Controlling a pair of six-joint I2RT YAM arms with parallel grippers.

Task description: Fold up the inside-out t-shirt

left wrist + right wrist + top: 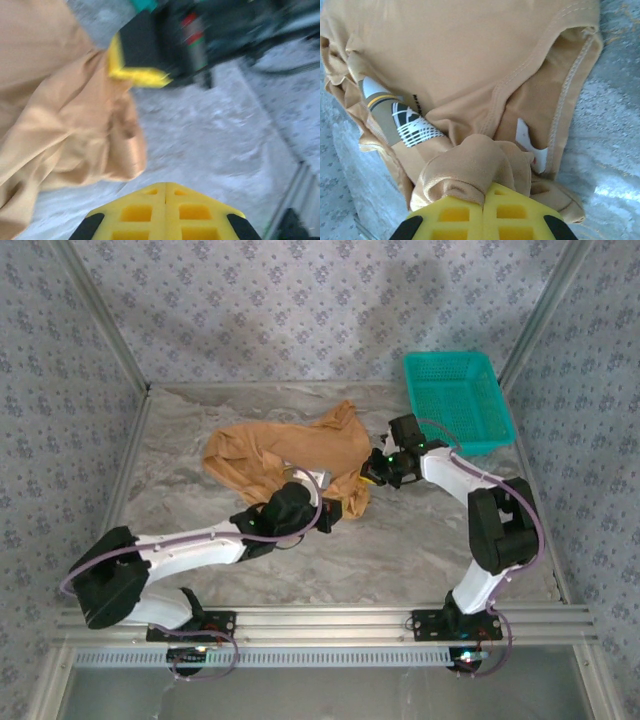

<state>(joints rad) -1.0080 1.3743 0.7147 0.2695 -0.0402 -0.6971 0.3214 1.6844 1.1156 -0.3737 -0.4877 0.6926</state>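
Pinching a wad of t-shirt [460, 60] tight in right gripper [485, 192]; shut, apparently empty, at left gripper [166, 187], cloth just beside. Could drag lopsided if pulled.

Far right on the grey marbled table [420, 540]: teal mesh basket [455, 400], upright. Patterned grey-blue walls [300, 300] at far, left and right. Aluminium rail [330, 620] along near edge.
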